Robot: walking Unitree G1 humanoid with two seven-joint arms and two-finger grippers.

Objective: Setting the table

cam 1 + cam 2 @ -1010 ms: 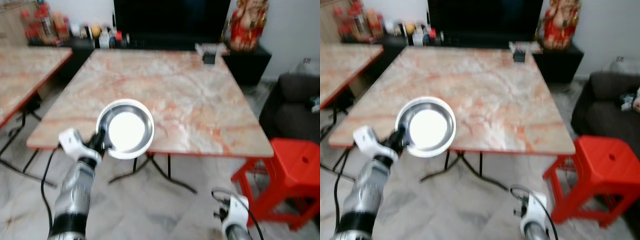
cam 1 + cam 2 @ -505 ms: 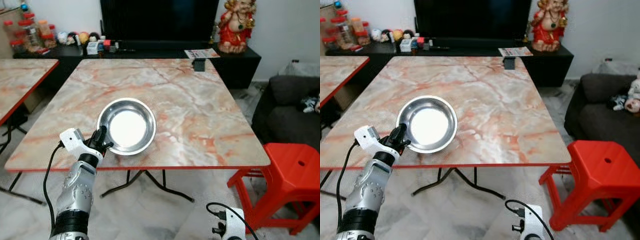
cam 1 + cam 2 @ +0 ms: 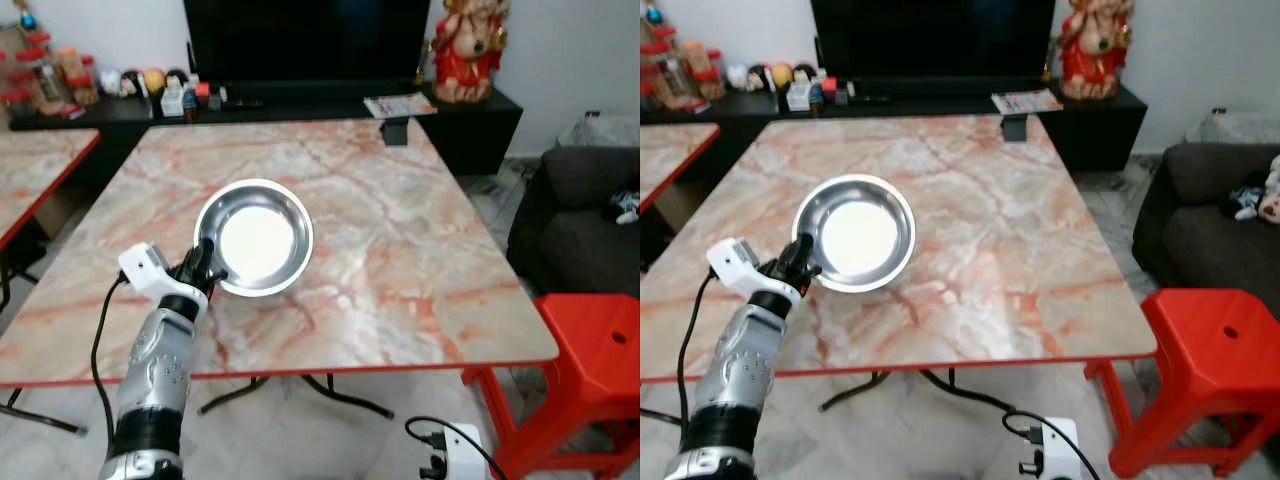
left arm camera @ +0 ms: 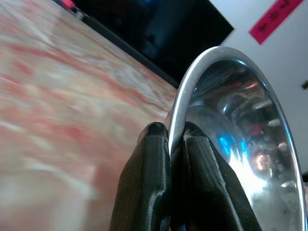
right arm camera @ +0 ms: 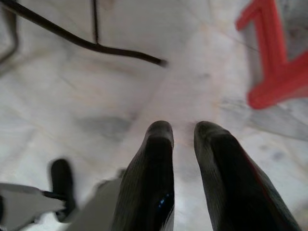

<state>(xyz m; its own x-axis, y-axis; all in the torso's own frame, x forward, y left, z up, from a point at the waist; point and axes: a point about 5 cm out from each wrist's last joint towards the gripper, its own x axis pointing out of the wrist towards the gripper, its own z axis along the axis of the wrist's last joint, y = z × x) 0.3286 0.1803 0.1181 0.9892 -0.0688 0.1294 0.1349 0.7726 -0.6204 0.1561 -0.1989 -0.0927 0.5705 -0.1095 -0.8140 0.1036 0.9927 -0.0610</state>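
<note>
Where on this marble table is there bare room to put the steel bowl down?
Nearly all of the marble table is bare: the whole stretch from its near red edge up to the small black object at the far edge. The left gripper holds the steel bowl over the left half. The black cabinet behind is crowded.

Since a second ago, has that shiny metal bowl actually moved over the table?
Yes. The steel bowl, pinched at its rim by the left gripper, hung at the marble table's near edge; now it is farther in over the top.
</note>
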